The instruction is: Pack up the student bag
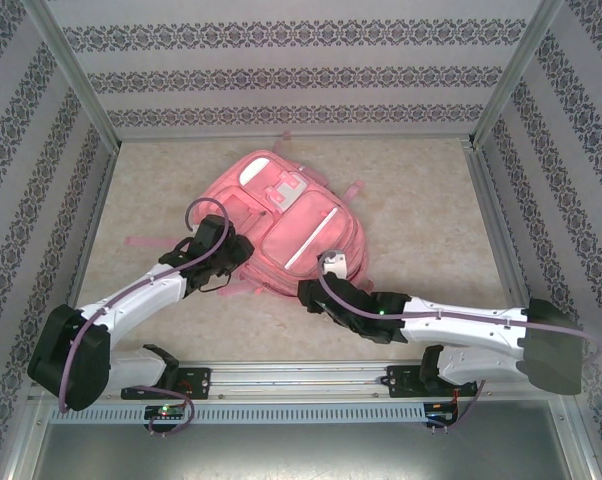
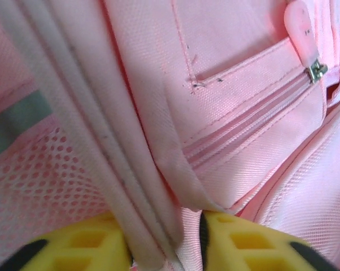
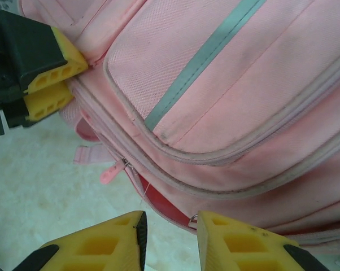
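Note:
The student bag [image 1: 281, 225], a big pink backpack, lies flat on the table with its front pockets up. My left gripper [image 1: 231, 258] is at the bag's left side, closing on a fold of pink fabric and pale piping [image 2: 158, 226] that fills the gap between its yellow fingers [image 2: 255, 243]. My right gripper [image 1: 309, 293] is at the bag's near edge, open, with a strip of table and the bag's red lining between its fingers [image 3: 243, 243]. A small metal ring [image 3: 192, 221] sits just off the right finger. The bag [image 3: 232, 84] fills most of the right wrist view.
A pink zipper pull [image 3: 110, 172] hangs off the bag's side seam, and another zipper slider [image 2: 315, 70] sits on a pocket. The left gripper's fingers [image 3: 51, 79] show at the upper left of the right wrist view. Patterned walls enclose the beige table [image 1: 421, 200].

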